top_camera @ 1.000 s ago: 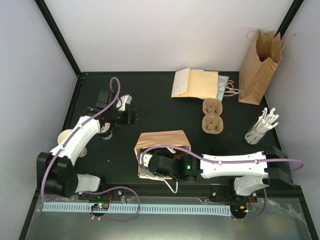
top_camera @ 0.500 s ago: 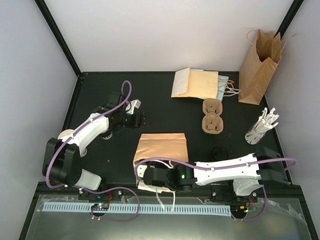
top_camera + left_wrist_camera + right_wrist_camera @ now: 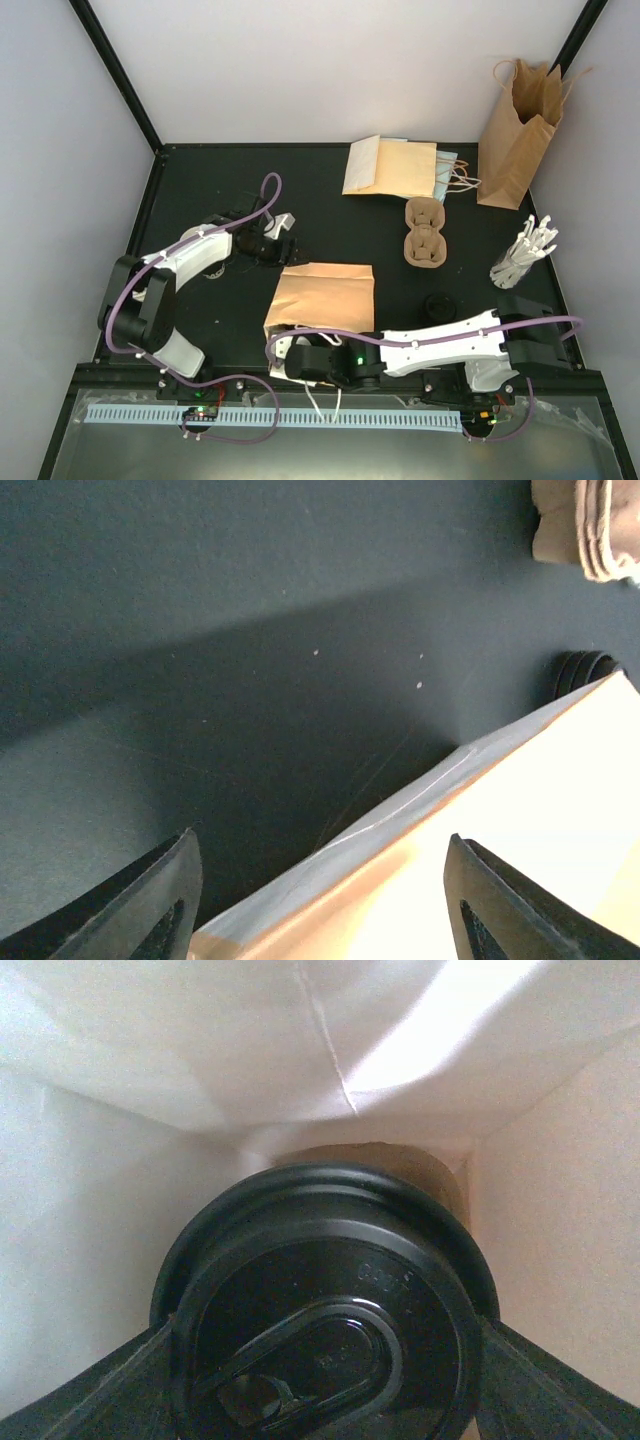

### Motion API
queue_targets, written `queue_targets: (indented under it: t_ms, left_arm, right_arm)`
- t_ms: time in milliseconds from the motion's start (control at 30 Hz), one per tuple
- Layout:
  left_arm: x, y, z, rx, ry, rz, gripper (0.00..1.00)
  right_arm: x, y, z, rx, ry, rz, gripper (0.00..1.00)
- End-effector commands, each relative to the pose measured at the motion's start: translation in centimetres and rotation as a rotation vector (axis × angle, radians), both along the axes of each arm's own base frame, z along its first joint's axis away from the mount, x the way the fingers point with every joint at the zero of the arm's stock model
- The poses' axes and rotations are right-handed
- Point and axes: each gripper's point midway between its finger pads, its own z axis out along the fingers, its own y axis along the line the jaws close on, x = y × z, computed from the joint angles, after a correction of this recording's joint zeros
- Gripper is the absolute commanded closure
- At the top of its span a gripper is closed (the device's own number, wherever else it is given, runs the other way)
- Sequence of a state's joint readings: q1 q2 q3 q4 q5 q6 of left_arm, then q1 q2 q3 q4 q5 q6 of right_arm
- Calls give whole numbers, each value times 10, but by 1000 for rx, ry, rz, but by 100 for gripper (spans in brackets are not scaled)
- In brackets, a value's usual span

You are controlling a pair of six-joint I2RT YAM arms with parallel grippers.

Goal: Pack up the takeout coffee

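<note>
A tan paper bag (image 3: 325, 298) lies on its side in the middle of the table, mouth toward the near edge. My right gripper (image 3: 325, 1365) is inside that mouth, shut on a takeout coffee (image 3: 330, 1280); only the cup's round black lid shows, with the bag's pale walls around it. My left gripper (image 3: 277, 240) hovers at the bag's far left corner, open. In the left wrist view the bag's edge (image 3: 420, 810) runs below the gap between the two fingers (image 3: 170, 900).
A cardboard cup carrier (image 3: 424, 232) sits behind the bag, flat bags (image 3: 395, 167) beyond it. Another tan bag (image 3: 518, 125) stands at the far right, a holder of white sticks (image 3: 525, 255) near it. A black lid (image 3: 437, 303) lies right of the lying bag.
My left arm has swung right, to the lying bag's far left corner. My right arm has slid left and slightly toward the near edge, its gripper still in the bag's mouth; the bag has shifted slightly.
</note>
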State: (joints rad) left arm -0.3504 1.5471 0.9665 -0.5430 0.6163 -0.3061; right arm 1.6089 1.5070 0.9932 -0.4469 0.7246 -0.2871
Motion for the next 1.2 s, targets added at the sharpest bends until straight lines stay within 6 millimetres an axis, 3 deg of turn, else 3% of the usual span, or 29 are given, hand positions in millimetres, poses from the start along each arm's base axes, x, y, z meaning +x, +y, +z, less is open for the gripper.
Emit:
queue_targets:
  t_ms: [0,233,633,1167]
  left_arm:
    - [-2,-14,3,-34,-3,-76,33]
    - [-10,-15,-5,-34,29,-89,41]
    - [-13,-17,-7,-39,56,-103,50]
    - [-23,-16,-11,-49,98,-95,56]
  right_arm:
    - [7,7,5,4,-66,-16,33]
    - [14,6,-3,-31,-65,-28,33]
    - [41,-4,12,-49,-184,-95,33]
    - [50,-3,-16,-139,-157,-97,32]
